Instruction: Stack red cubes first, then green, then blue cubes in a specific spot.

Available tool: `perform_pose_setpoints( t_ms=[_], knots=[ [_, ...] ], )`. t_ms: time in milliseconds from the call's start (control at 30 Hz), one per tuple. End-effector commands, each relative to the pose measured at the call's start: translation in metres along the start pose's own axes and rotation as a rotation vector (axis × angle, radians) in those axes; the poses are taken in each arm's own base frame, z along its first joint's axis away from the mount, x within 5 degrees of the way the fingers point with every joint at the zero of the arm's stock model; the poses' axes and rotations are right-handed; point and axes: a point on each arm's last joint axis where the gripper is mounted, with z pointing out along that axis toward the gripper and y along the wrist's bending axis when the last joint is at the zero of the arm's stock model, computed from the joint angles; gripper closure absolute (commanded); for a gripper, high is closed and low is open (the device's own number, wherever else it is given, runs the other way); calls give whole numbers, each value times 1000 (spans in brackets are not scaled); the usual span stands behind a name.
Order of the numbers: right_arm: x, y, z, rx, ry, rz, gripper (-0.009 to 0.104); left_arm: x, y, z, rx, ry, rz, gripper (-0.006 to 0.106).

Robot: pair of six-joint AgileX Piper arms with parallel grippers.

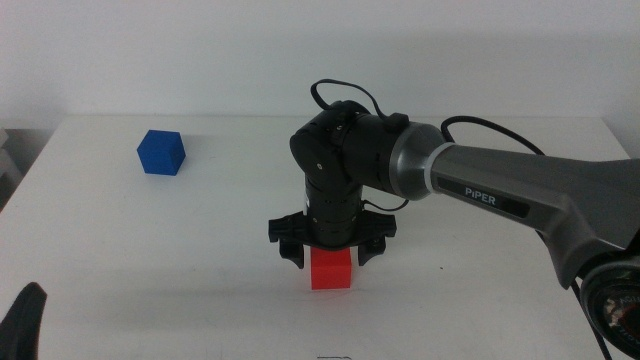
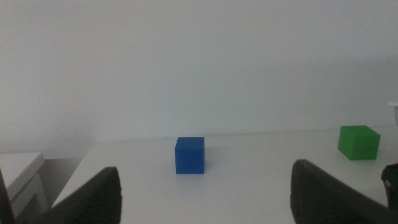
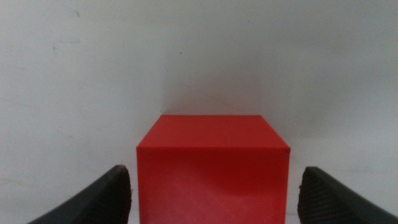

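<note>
The red cube [image 1: 331, 272] stands on the white tabletop near the front middle. My right gripper [image 1: 330, 255] points straight down over it, jaws open, one on each side of the cube. The right wrist view shows the red cube [image 3: 213, 171] with a gap to each jaw of the right gripper [image 3: 214, 202]. The blue cube [image 1: 161, 152] sits at the far left and also shows in the left wrist view [image 2: 189, 155]. The green cube [image 2: 359, 142] shows only in the left wrist view; the right arm hides it in the middle view. My left gripper [image 2: 205, 199] is open and empty, and waits at the front left corner [image 1: 25, 320].
The right arm [image 1: 520, 195] reaches in from the right across the middle of the table. The table's far edge meets a white wall. A low white surface [image 2: 18, 171] lies beyond the table's left edge.
</note>
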Motion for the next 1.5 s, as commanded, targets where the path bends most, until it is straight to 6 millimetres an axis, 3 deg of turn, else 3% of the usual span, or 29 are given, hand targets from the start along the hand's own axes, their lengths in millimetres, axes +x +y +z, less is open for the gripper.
perform_pose_setpoints(
  t_ms=[0,400,533,700,833,1000,1167,1467],
  knots=[
    [-7,-2,-45,-59,-91,-3,1,-10,0,-2,0,-110,-22,8],
    [-8,-12,-77,-44,-136,-8,1,-10,0,-2,0,-110,-22,8],
    [-13,-12,-98,-68,-193,-27,1,-10,0,-2,0,-110,-22,8],
    [-30,-18,-125,-87,-296,-78,1,-10,0,-2,0,-110,-22,8],
    [-59,-35,-135,-62,-385,-60,1,-10,0,-2,0,-110,-22,8],
    [-101,-57,-128,-60,-443,-40,1,-10,0,-2,0,-110,-22,8],
    [-139,-70,-106,-50,-495,-60,1,-10,0,-2,0,-110,-22,8],
    [-166,-70,-57,-47,-540,-81,1,-10,0,-2,0,-110,-22,8]
  ],
)
